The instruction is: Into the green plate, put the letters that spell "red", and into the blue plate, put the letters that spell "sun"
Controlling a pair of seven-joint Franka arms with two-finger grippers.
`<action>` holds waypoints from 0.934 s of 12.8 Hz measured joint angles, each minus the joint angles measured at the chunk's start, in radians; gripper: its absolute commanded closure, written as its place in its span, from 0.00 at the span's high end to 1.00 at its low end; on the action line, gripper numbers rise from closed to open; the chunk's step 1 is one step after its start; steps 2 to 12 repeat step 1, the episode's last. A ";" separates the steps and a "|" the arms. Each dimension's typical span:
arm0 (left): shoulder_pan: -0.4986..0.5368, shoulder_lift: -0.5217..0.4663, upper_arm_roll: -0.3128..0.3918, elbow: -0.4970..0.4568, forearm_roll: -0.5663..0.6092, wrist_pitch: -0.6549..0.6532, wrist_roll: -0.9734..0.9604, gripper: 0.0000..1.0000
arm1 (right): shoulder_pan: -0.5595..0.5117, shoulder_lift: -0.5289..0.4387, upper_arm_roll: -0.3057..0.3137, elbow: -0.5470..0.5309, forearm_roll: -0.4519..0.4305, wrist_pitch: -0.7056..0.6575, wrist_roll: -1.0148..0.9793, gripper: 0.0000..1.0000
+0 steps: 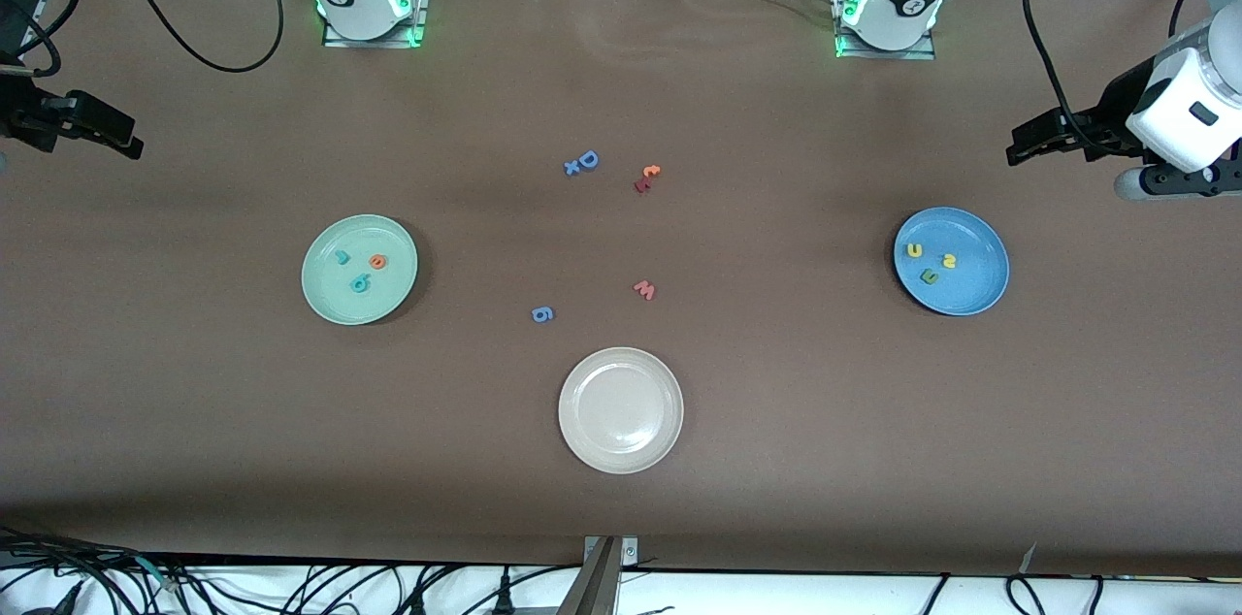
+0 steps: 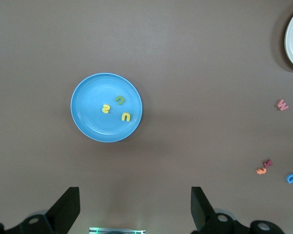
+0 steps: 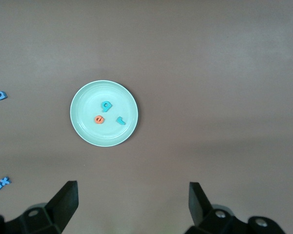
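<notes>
Looks done to me: r, e, d [image 1: 360, 272] sit in green plate [image 1: 320, 290] at 9 o'clock, s, u, n [image 1: 930, 262] in blue plate [image 1: 980, 295] at 3, left tool [image 2: 135, 212] & right tool [image 3: 132, 209] both agape, empty, parked high over the bench ends, so I see nothing left but idle.

Brown-covered table [image 1: 621, 518], black cables [image 1: 291, 586] along its near edge.

Front view: a high camera facing both arm bases, taking in the whole tabletop [image 1: 621, 518]. Left wrist view: looks straight down from well above the blue plate [image 2: 83, 122], its own fingers [image 2: 66, 207] at the frame edge. Right wrist view: likewise straight down over the green plate [image 3: 80, 129]. Each plate also appears in the front view; both wrist views catch the blue "D" [image 2: 292, 178] among the loose letters mid-table.
</notes>
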 measured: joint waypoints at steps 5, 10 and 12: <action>0.000 0.000 0.000 0.000 0.000 0.005 0.000 1.00 | 0.000 0.000 0.000 0.000 0.000 0.000 0.000 1.00; 0.000 0.000 0.000 0.000 0.000 0.005 0.000 1.00 | 0.000 0.000 0.000 0.000 0.000 0.000 0.000 1.00; 0.000 0.000 0.000 0.000 0.000 0.005 0.000 1.00 | 0.000 0.000 0.000 0.000 0.000 0.000 0.000 1.00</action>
